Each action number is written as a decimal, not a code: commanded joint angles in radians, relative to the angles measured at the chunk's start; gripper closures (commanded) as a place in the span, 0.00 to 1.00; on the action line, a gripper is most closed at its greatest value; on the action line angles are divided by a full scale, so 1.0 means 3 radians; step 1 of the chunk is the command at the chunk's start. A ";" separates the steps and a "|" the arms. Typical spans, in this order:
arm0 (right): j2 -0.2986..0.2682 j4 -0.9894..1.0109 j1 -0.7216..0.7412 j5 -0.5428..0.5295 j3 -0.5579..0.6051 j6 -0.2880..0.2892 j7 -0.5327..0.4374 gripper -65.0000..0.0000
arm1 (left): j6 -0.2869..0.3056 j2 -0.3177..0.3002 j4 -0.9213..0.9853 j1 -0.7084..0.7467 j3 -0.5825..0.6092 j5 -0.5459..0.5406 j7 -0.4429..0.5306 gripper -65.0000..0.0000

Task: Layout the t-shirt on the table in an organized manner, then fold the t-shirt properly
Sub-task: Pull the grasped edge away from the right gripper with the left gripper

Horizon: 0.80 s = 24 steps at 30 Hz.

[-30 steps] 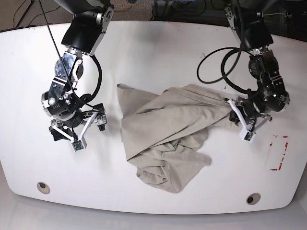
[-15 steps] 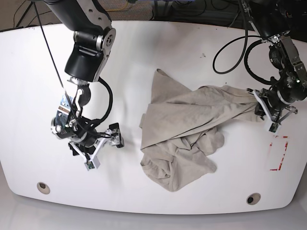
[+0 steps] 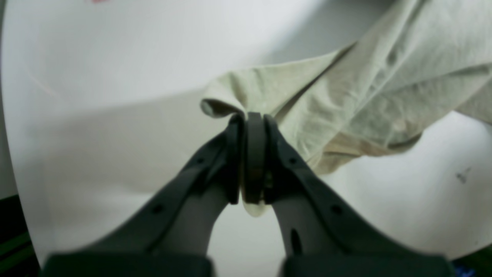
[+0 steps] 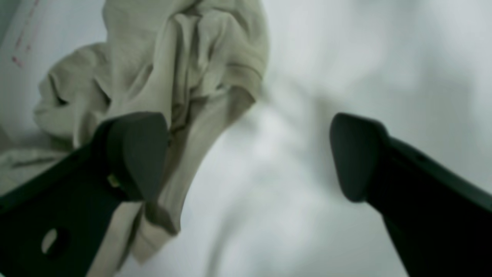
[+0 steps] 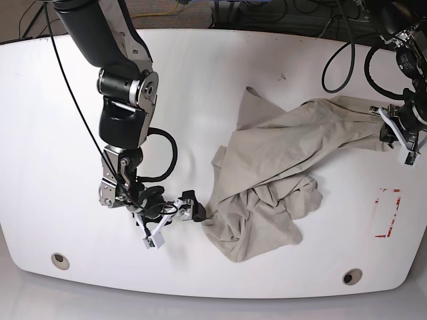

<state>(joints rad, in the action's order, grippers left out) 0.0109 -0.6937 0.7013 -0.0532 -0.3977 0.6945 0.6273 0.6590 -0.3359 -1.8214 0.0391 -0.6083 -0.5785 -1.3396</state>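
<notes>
The beige t-shirt [image 5: 280, 163] lies crumpled on the white table [image 5: 53, 113], right of centre. At the base view's far right, my left gripper [image 5: 398, 132] is shut on a pinch of the shirt's edge, and the cloth is drawn out toward it. The left wrist view shows that pinch of t-shirt [image 3: 346, 92] between the closed tips of the left gripper [image 3: 253, 121]. My right gripper [image 5: 175, 222] stands open, low over the table at the shirt's lower left edge. In the right wrist view the right gripper [image 4: 246, 154] has one finger [image 4: 134, 154] in front of a bunched fold of t-shirt [image 4: 180, 57].
Two round grey holes [image 5: 60, 261] [image 5: 351, 276] sit near the front edge. A red dashed rectangle [image 5: 388, 212] is marked at the right, below the left gripper. Cables hang behind the table's far edge. A small dark speck [image 5: 281, 77] marks the tabletop.
The left gripper has drawn the t-shirt to the right and farther back, and the upper part of the cloth slid with it, while the front bunched part stayed nearly in place. The right arm reached down and right, up to the shirt's lower left edge.
</notes>
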 commanded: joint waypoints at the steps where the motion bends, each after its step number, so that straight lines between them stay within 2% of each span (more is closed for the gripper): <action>1: -0.0013 0.0208 0.0202 -0.0055 0.0009 0.0012 -0.0242 0.00 | 0.0005 -0.0075 -0.0064 0.0005 -0.0103 -0.0100 0.0069 0.99; 5: -0.0013 0.0535 0.0268 -0.0055 0.0009 0.0012 -0.0493 0.00 | 0.0005 -0.0085 -0.0064 0.0046 -0.0266 -0.0140 0.0069 0.99; 10: -0.0008 0.0735 0.0283 -0.0071 0.0014 0.0012 -0.0682 0.00 | 0.0015 -0.0213 -0.0064 0.0128 -0.0425 -0.0140 0.0069 0.99; 14: 0.0058 0.0811 0.0273 -0.0060 0.0014 0.0012 -0.0759 0.00 | 0.0130 -0.0233 -0.0064 0.0189 -0.0563 -0.0135 0.0069 0.99; 24: 0.0150 0.1026 0.0263 -0.0081 0.0009 0.0012 -0.0907 0.00 | 0.0130 -0.0428 -0.0064 0.0460 -0.0757 -0.0135 0.0069 0.99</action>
<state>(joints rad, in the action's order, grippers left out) 0.0471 -0.3851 0.7403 -0.0559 -0.3946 0.6819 0.3840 0.6968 -0.4362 -1.8225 0.1753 -0.8261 -0.6109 -1.3384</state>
